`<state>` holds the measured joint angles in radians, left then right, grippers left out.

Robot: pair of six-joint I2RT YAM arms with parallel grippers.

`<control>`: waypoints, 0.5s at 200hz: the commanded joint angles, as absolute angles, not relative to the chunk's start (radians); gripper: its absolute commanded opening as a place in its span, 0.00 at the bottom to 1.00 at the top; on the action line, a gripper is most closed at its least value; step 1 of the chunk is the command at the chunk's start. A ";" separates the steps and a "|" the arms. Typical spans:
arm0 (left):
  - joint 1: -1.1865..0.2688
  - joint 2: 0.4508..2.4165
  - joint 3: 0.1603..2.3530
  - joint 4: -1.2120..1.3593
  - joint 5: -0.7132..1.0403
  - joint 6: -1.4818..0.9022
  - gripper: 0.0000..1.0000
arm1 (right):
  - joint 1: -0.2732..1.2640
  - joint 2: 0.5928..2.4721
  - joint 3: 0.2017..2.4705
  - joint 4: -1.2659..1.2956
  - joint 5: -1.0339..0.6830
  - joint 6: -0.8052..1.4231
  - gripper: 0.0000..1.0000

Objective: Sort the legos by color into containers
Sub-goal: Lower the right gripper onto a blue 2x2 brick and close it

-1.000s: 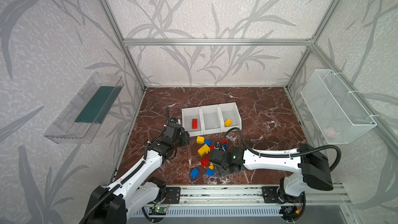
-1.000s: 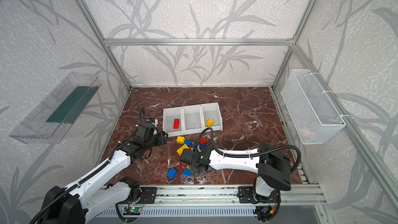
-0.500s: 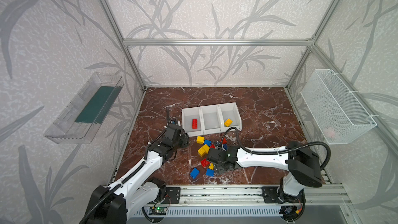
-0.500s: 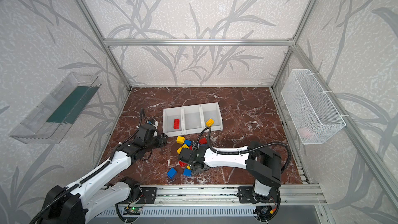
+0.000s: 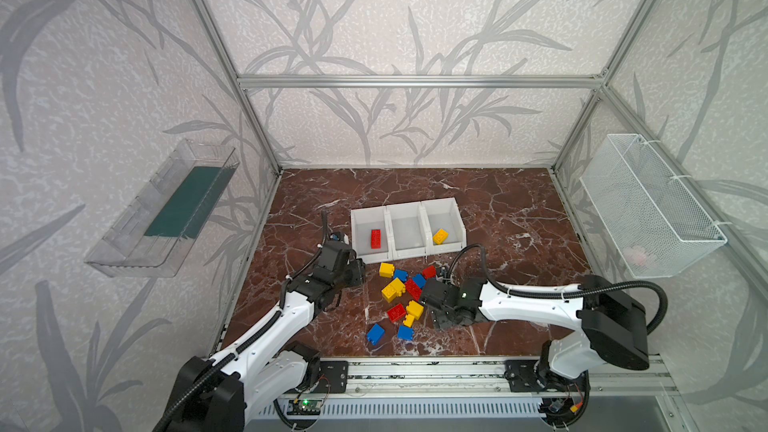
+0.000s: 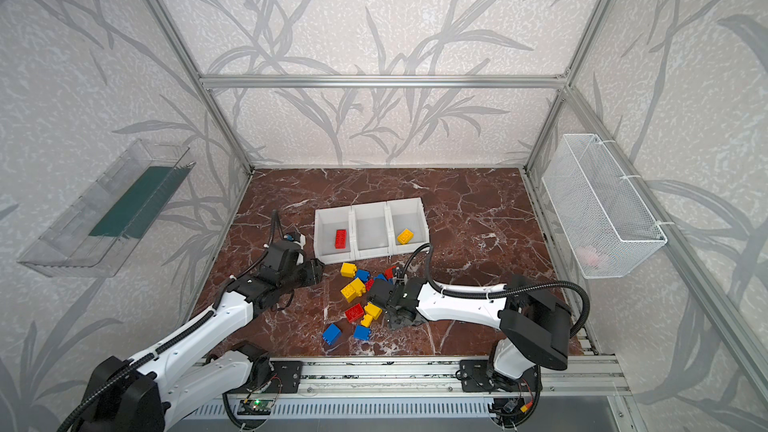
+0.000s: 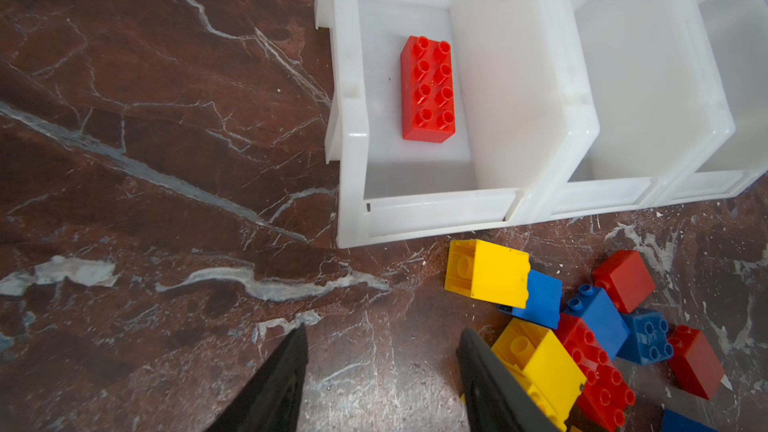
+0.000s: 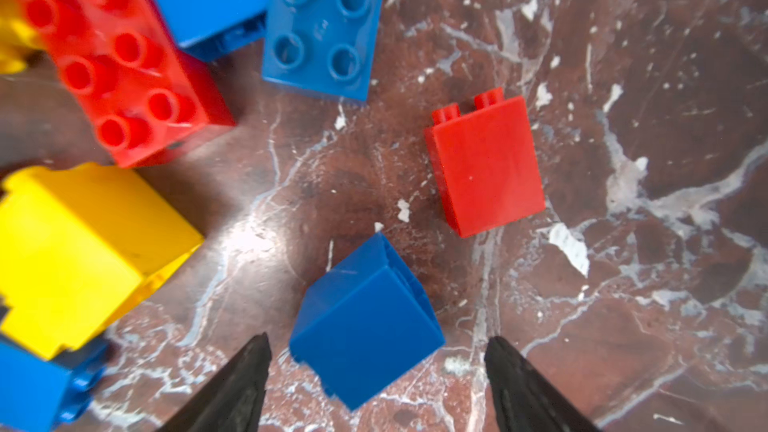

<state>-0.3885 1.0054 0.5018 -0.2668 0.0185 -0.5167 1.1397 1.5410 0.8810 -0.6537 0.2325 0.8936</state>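
Three white bins point(image 5: 409, 252) stand in a row on the marble table point(image 5: 519, 222). A long red brick point(image 5: 376, 238) lies in the left-end bin and a yellow brick point(image 5: 440, 236) in the right-end one. Loose bricks point(image 5: 401, 288) are scattered just in front of the bins. The left gripper point(image 7: 383, 330) hovers near the left-end bin's front corner, jaws spread and empty. The right gripper point(image 8: 377, 338) is at the pile's right-hand edge, spread around a tilted blue brick point(image 8: 365, 322) without pinching it. Compared with a second earlier, both bins hold the same bricks; the right gripper has moved to the right and down.
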 commanded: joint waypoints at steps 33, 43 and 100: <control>-0.387 0.970 0.465 -0.257 0.009 -0.531 0.61 | 1.109 1.587 0.927 -0.623 0.264 0.943 0.81; -0.387 0.966 0.463 -0.258 0.004 -0.528 0.61 | 1.103 1.606 0.939 -0.623 0.272 0.953 0.81; -0.387 0.977 0.448 -0.241 0.012 -0.525 0.61 | 1.072 1.631 0.924 -0.652 0.284 1.008 0.78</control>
<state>-0.3885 0.9768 0.4625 -0.2531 0.0193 -0.5194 1.0798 1.6421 0.9302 -0.6209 0.2546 0.9653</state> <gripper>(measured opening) 0.610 0.783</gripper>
